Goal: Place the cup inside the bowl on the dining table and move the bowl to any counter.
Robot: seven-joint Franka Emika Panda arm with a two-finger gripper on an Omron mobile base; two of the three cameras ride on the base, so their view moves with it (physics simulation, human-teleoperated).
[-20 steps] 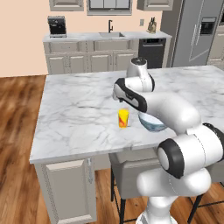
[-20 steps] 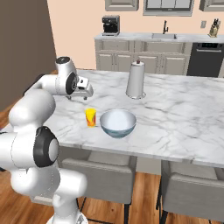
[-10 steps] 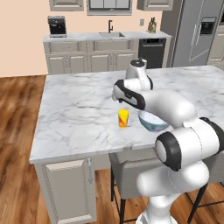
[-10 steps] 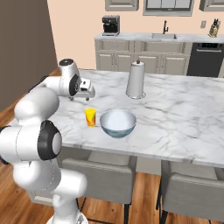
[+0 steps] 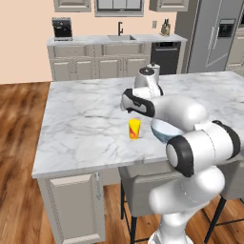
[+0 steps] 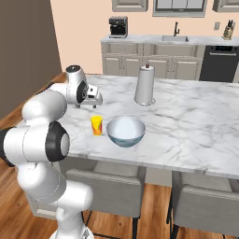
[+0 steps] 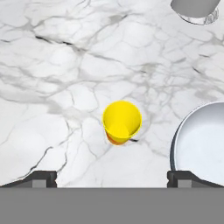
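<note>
The small yellow cup [image 5: 134, 128] stands upright on the dining table [image 5: 81, 119], just left of the bowl [image 5: 164, 131], and the two do not touch. In the right base view the cup [image 6: 96, 125] and the bowl [image 6: 125, 131] sit near the table's front edge. My gripper [image 5: 127, 108] hovers above the table just beyond the cup, and it is open and empty. In the hand view the cup [image 7: 121, 121] lies centred ahead between the wide-apart fingertips [image 7: 40, 178], and the bowl [image 7: 199, 146] shows its white inside at the right.
A tall white paper-towel roll [image 6: 144, 84] stands on the table behind the bowl; its base [image 7: 194, 11] shows at the top right of the hand view. The wall counter [image 6: 163, 39] with sink and coffee machine [image 5: 61, 27] runs along the back. Stools [image 6: 107, 186] stand under the table's front edge.
The hand has come down slightly and edged toward the cup. Cup and bowl have not moved.
</note>
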